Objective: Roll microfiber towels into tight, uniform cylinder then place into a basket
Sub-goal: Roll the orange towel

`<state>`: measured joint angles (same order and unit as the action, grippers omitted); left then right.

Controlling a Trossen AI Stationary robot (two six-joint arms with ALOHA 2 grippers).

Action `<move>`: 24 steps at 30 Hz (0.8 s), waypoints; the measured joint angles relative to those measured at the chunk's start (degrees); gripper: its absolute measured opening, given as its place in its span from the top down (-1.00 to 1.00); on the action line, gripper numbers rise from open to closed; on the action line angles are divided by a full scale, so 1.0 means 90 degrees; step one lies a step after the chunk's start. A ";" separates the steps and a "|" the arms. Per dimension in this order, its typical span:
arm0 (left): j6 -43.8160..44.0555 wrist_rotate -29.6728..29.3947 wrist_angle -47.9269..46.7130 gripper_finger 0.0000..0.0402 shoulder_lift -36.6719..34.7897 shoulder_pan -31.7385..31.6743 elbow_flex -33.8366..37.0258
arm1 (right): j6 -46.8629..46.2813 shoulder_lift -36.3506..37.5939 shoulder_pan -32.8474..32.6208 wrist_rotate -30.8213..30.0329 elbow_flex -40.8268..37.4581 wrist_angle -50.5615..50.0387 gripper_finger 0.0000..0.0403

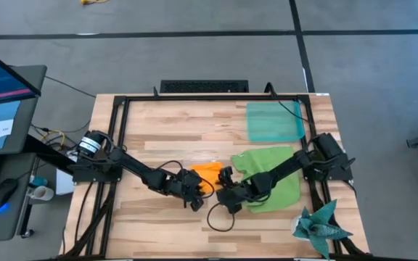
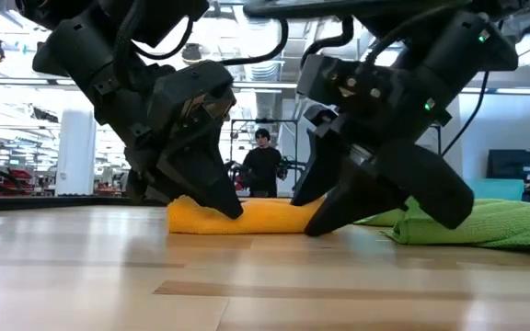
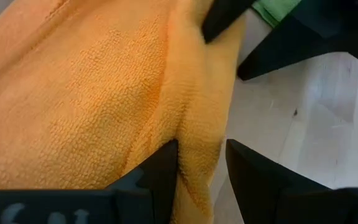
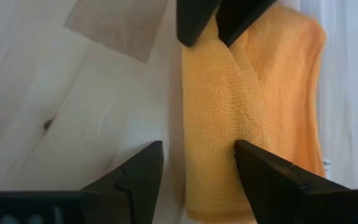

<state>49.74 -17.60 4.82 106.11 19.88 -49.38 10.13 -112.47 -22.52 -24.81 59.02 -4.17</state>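
The orange microfiber towel (image 1: 205,175) lies partly rolled on the table's middle; in the low view it is a low roll (image 2: 247,216) resting along its length. My left gripper (image 1: 194,194) is part open on the roll's left part. My right gripper (image 1: 229,197) stands open at the roll's right end, one finger (image 4: 138,174) over bare wood and the other (image 4: 263,171) over the orange cloth. The lime green towel (image 1: 274,177) lies spread under my right arm. The teal basket (image 1: 274,120) sits at the far right. My left gripper straddles the edge of the orange towel's near rolled fold (image 3: 197,146). One finger (image 3: 163,168) lies on the cloth and the other (image 3: 250,177) stands beside the fold's edge. The fingers slant down from the table's left and near side. The towel rests on the table. My right gripper straddles the towel's near edge (image 4: 188,155); whether its fingers touch the cloth I cannot tell.
A dark teal spiky cloth (image 1: 321,226) lies at the near right corner. A black cable (image 1: 220,217) loops on the wood near the grippers. A black frame (image 1: 122,109) borders the table. A person (image 2: 263,165) stands far behind the table.
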 joint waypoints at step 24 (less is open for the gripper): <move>-0.3624 -0.0440 0.0101 0.33 -0.0549 0.0402 0.0017 | -0.1732 -0.0062 0.0847 0.1517 0.0003 -0.0216 0.17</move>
<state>17.12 -21.56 5.73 101.17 23.50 -49.23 -5.45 -113.02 -14.90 -11.16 59.05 -6.11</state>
